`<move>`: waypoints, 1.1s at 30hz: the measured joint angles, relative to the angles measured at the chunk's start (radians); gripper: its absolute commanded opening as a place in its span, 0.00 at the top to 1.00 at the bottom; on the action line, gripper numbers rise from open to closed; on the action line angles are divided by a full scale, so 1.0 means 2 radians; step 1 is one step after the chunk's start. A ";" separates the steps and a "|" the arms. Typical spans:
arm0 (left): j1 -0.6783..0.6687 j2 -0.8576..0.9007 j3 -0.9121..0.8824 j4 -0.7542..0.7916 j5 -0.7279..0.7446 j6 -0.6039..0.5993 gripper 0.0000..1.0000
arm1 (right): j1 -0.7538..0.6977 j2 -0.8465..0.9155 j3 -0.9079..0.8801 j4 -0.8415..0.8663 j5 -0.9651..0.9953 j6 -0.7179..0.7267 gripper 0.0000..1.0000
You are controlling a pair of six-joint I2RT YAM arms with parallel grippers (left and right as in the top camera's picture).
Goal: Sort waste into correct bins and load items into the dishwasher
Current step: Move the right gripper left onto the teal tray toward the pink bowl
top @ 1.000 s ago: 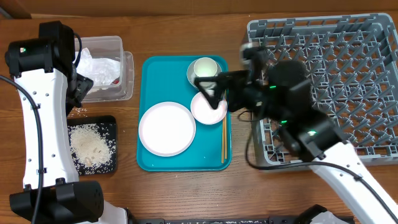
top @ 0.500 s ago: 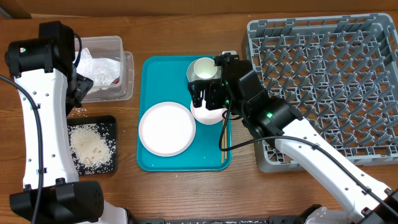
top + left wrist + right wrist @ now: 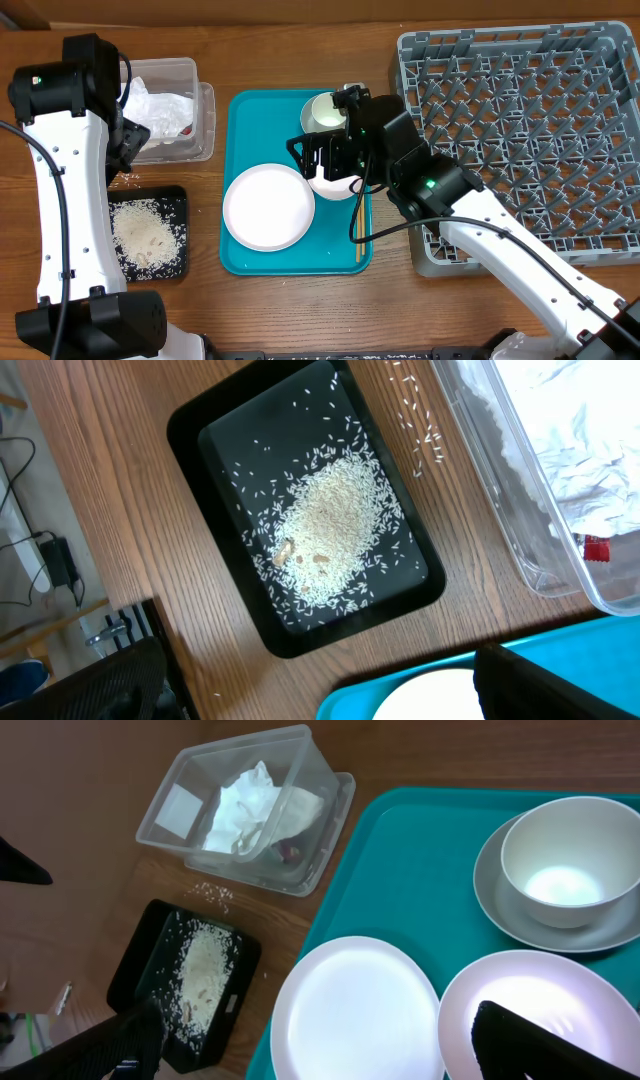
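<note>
At the lower left your left pincer [image 3: 318, 655], fingers apart, faces the rice [image 3: 145, 238] in the black tray [image 3: 182, 195]. Further up, your right pincer [image 3: 327, 170] stands wide apart over a small bowl [image 3: 540, 1010] on the teal tray [image 3: 260, 120]; the grey rack [image 3: 520, 120] fills the upper right.

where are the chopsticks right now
Overhead view: the chopsticks lie along the right edge of the teal tray, just right of the large white plate.
</note>
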State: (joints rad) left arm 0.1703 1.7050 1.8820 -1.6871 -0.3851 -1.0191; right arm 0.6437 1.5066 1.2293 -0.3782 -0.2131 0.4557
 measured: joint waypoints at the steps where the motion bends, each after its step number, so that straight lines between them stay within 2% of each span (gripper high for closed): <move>1: 0.000 0.000 0.000 0.000 0.000 0.000 0.00 | 0.000 0.005 0.001 0.002 -0.001 0.000 0.00; 3: 0.000 0.000 0.000 0.000 0.000 0.000 0.00 | 0.000 0.017 0.002 0.002 -0.003 0.000 0.00; 7: 0.000 0.000 0.000 0.000 0.000 0.000 0.00 | 0.000 0.056 0.003 0.010 -0.005 -0.002 0.16; 14: 0.000 0.000 0.000 0.000 0.000 0.000 0.00 | 0.001 0.097 0.003 0.009 0.013 -0.002 0.16; 19: 0.000 0.000 0.000 0.000 0.000 0.000 0.00 | 0.003 0.097 0.003 0.009 0.046 -0.002 0.24; 22: 0.000 0.000 0.000 0.000 0.000 0.000 0.00 | 0.006 0.098 0.003 0.009 0.070 0.005 0.32; 24: 0.000 0.000 0.000 0.000 0.000 0.000 0.00 | 0.008 0.101 0.003 0.008 0.082 0.014 0.44; 26: 0.000 0.000 0.000 0.000 0.000 0.000 0.00 | 0.011 0.108 0.003 0.009 0.092 0.030 0.49; 33: 0.000 0.000 0.000 0.000 0.000 0.000 0.00 | 0.036 0.144 0.003 0.013 0.147 0.085 0.49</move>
State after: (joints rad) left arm 0.1703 1.7050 1.8820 -1.6871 -0.3851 -1.0191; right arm 0.7155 1.7943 1.2362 -0.3531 0.0807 0.6258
